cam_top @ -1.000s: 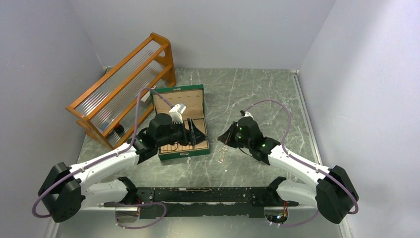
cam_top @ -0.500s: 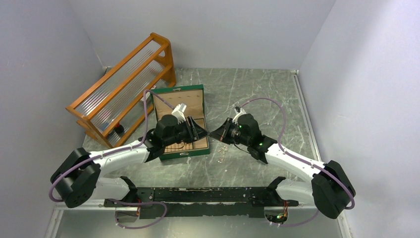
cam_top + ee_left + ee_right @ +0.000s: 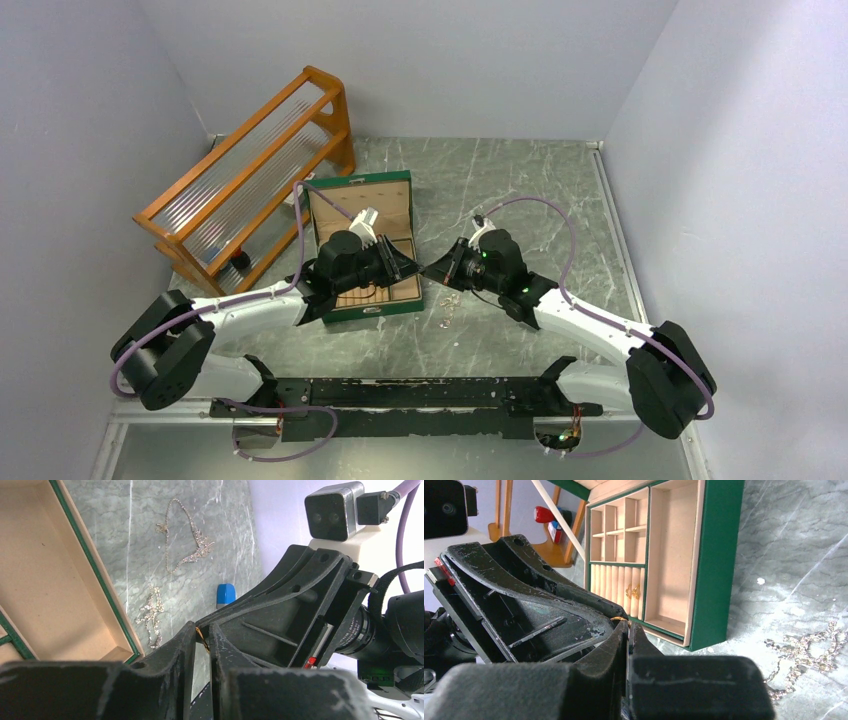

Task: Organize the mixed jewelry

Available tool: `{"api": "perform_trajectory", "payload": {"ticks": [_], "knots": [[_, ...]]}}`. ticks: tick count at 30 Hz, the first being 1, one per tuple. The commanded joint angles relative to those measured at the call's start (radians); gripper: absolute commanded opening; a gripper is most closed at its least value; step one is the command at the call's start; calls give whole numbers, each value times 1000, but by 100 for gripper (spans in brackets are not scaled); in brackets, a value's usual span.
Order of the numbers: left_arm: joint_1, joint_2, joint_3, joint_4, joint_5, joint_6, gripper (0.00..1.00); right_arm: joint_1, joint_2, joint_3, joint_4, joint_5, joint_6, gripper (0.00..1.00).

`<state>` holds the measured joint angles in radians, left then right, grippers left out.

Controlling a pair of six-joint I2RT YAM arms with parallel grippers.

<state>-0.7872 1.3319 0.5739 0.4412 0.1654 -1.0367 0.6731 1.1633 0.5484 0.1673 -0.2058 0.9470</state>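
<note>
My left gripper and right gripper meet tip to tip just right of the open green box. A small gold ring sits between the left fingertips, whose jaws stand narrow around it. The same ring peeks out at the tips of my right gripper, which is shut. My left gripper faces the right gripper's black fingers. Thin gold chains lie loose on the marble table, one more near the box. Gold pieces rest in the box's roll section.
A small blue block lies on the table under the right gripper. A wooden rack stands at the back left, close behind the box. More chain lies right of the box wall. Grey walls close in the sides.
The left arm swung right and its jaws closed in around the ring. The right gripper moved left to meet it and stayed shut.
</note>
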Motion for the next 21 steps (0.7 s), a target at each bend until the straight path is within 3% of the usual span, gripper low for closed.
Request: {"api": "perform_trajectory", "payload": {"ticks": [1, 5, 13, 21], "knots": [[-7, -12, 4, 21, 34, 13, 21, -3, 10, 17, 24, 4, 8, 0], [-7, -24, 0, 11, 44, 15, 27, -4, 8, 21, 19, 15, 11, 0], [-7, -42, -19, 9, 54, 30, 22, -3, 2, 14, 20, 27, 22, 0], [-7, -50, -36, 45, 76, 53, 6, -3, 16, 12, 45, 21, 24, 0]]}}
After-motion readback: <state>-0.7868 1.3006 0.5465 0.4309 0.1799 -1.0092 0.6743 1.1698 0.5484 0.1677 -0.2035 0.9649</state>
